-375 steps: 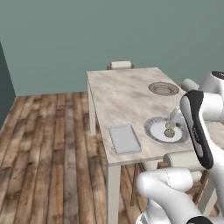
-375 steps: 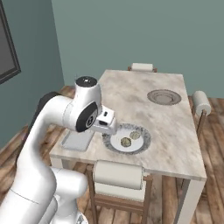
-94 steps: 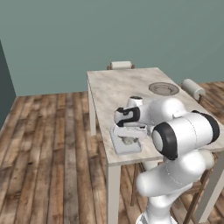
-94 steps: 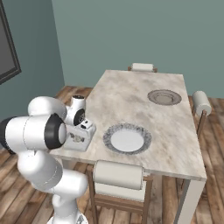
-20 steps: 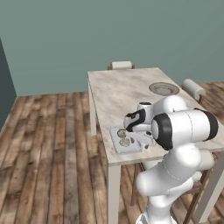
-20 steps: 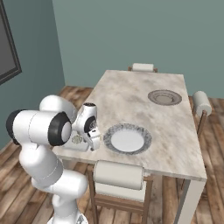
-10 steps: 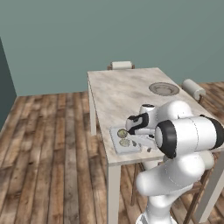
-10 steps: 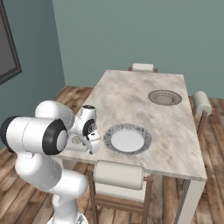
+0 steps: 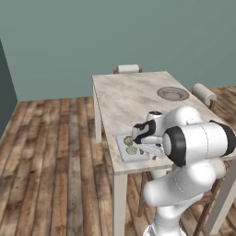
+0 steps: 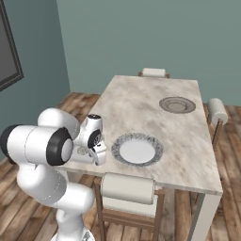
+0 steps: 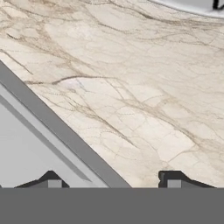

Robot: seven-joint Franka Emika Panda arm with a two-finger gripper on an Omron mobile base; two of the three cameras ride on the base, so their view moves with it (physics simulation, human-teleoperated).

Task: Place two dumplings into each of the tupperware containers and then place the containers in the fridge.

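The gripper [image 11: 111, 178] is seen with fingers apart astride the rim of the tupperware container [image 9: 123, 152]; two dumplings [image 9: 131, 150] lie inside the container.

Home dining room: marble table [image 9: 124, 94], chairs [image 10: 128, 189], plates [image 10: 137, 149], wood floor [image 9: 55, 152]

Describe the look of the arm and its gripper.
The arm is built of bulky, rounded, glossy white segments joined by black rings. The hand is white with black parts. The gripper ends in two small dark fingertips, squared off with grey faces. No cables are visible.
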